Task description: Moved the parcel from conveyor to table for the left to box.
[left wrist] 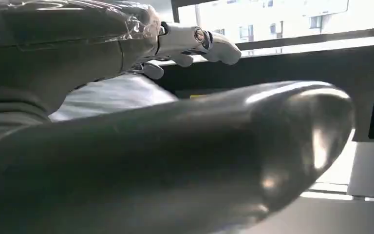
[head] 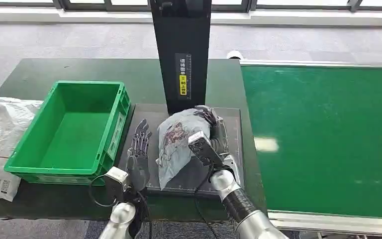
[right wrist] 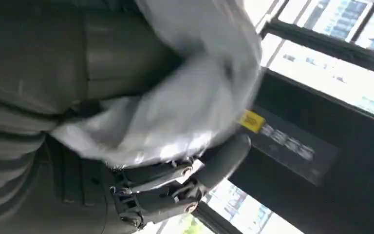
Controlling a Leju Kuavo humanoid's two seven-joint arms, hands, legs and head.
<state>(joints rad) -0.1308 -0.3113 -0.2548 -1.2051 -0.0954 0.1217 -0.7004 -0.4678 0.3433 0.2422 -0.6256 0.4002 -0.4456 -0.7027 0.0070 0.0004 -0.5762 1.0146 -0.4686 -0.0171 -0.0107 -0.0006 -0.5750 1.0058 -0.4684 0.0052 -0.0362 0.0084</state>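
My right hand [head: 210, 130] is clamped on the parcel [head: 176, 142], a grey plastic mailer bag with a dark red print on its face. My fingers [head: 206, 114] curl over its far upper corner; in the right wrist view the pale, crumpled bag [right wrist: 175, 107] lies pressed against my palm, with my fingers [right wrist: 175, 187] wrapped round its edge. The parcel's lower end touches the dark mat [head: 231, 124] directly under my hand, at the foot of the black scanner post [head: 181, 55]. My left hand [head: 139, 149] is held above the same mat just beside the parcel, fingers straight and slightly apart, holding nothing. Beyond my left hand, on the side away from the parcel, sits the green crate [head: 107, 144]. The green conveyor belt [head: 323, 139] runs on the outer side of my right hand
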